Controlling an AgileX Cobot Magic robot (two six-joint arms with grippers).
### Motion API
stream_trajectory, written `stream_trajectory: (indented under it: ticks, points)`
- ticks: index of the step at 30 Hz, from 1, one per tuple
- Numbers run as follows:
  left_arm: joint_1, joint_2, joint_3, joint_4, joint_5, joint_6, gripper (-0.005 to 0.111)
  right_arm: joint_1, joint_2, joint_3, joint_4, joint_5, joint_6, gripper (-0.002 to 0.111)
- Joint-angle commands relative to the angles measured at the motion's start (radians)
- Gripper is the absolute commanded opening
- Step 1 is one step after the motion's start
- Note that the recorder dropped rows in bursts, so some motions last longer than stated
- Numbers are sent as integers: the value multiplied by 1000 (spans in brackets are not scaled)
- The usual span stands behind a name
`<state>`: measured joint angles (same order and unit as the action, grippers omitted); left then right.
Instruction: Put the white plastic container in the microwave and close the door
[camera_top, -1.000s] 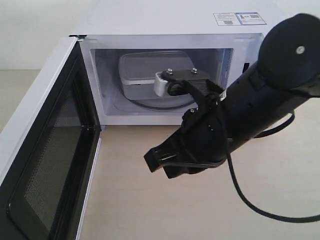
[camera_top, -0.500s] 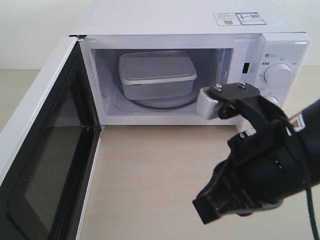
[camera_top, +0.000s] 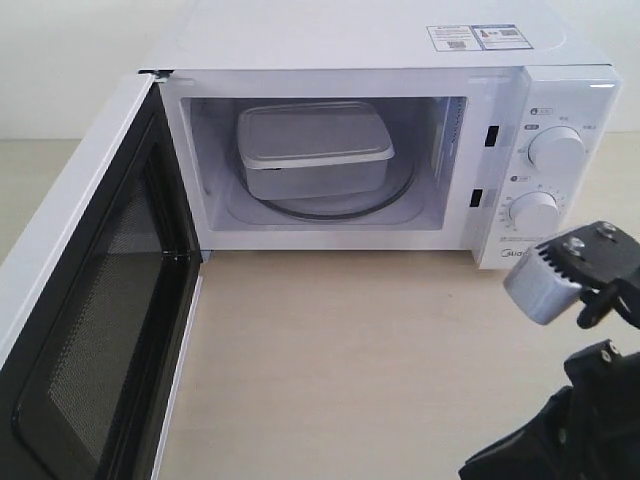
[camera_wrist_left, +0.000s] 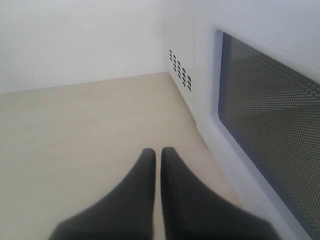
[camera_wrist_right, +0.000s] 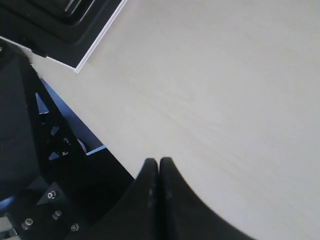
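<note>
Exterior faces open microwave (camera_top: 350, 40) closely, wrists overlook tabletop (camera_wrist_left: 75, 130)

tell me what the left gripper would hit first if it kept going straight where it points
Nothing near, it seems: the shut left gripper points along the table, the door off to one side. The white wall behind looks first in line, unless the table comes sooner; depth is unclear.

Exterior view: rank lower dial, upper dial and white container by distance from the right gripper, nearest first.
From the right gripper, low at the right edge of the exterior view:
1. lower dial, bottom of the right panel.
2. upper dial, directly above it.
3. white plastic container, inside the cavity, further left.
</note>
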<state>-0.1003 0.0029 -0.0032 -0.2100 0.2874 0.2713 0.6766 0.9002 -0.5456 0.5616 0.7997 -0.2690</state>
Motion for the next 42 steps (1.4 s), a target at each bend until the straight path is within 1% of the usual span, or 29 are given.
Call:
stream_trajectory:
  ticks: [1,3,5,10,11,16,19,20,21,23,24,26,29,31,33,42]
  points:
    - [-1,-3,3,-62,-28,-10,4,-5,-30,23,1,11,-3,0]
    - [-1,-3,3,-109,-80,-10,4,-5,-30,27,1,14,-3,0]
    - [-1,-3,3,-121,-154,-10,4,-5,-30,35,1,11,-3,0]
    - [-1,-3,3,-123,-445,-19,4,-5,-30,34,1,7,-2,0]
    - [-1,-3,3,-123,-485,-53,4,-5,-30,34,1,2,-2,0]
    - [-1,-3,3,-123,-622,-381,4,-5,-30,34,28,-9,-2,0]
    - [-1,-3,3,-117,-699,-459,4,-5,-30,34,32,-9,-2,0]
    - [-1,-3,3,-112,-717,-535,4,-5,-30,34,32,-9,-2,0]
    - [-1,-3,1,-112,-705,-608,4,-5,-30,34,32,-9,-2,0]
    - [-1,-3,-45,-107,-617,-738,4,-5,-30,34,34,-12,-2,0]
    - [-1,-3,-71,-89,-565,-758,4,-5,-30,34,34,-18,-2,0]
    - [-1,-3,-141,3,-422,-761,4,-5,-30,34,34,-34,-2,0]
    - [-1,-3,-221,99,-297,-749,4,-5,-30,34,34,-48,-2,0]
    - [-1,-3,-255,101,-273,-749,4,-5,-30,34,34,-57,-2,0]
    - [-1,-3,-269,101,-276,-749,4,-5,-30,34,34,-61,-2,0]
    - [-1,-3,-271,106,-287,-710,4,-5,-30,34,34,-71,0,0]
